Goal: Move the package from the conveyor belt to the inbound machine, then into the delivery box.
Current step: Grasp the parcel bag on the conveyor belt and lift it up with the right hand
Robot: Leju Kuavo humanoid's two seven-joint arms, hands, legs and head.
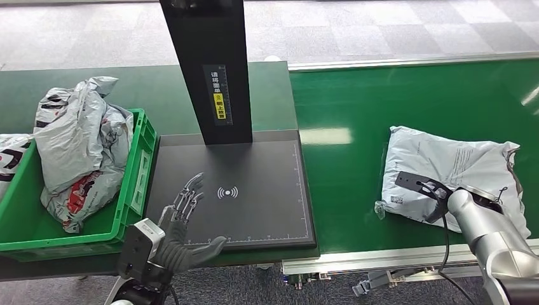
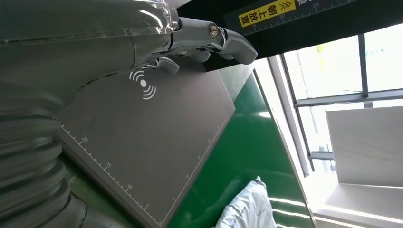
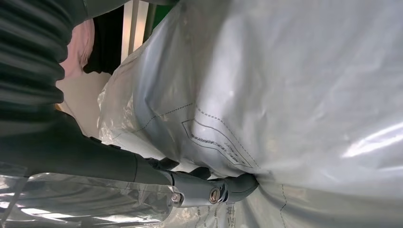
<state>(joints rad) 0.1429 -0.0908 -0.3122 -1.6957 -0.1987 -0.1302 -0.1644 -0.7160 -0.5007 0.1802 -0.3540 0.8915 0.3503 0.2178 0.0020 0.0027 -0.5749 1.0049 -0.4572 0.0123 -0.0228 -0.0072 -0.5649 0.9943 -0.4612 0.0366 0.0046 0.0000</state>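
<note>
The grey plastic package [image 1: 445,162] lies on the green conveyor belt [image 1: 349,190] at the right. My right hand [image 1: 437,194] rests on its near edge, dark fingers on top. Close up, the thumb [image 3: 216,190] and fingers press against the film of the package [image 3: 285,95], open. My left hand [image 1: 181,222] hovers over the front left corner of the inbound machine's dark scan plate [image 1: 260,216], fingers spread and holding nothing. The left wrist view has that hand [image 2: 95,42] above the plate [image 2: 142,142], with a corner of the package [image 2: 247,209] beyond.
The machine's black post [image 1: 206,63] rises from the back of the plate. A green delivery box [image 1: 138,184] at the left holds several grey bags [image 1: 76,146]. The table's front edge runs just before both arms.
</note>
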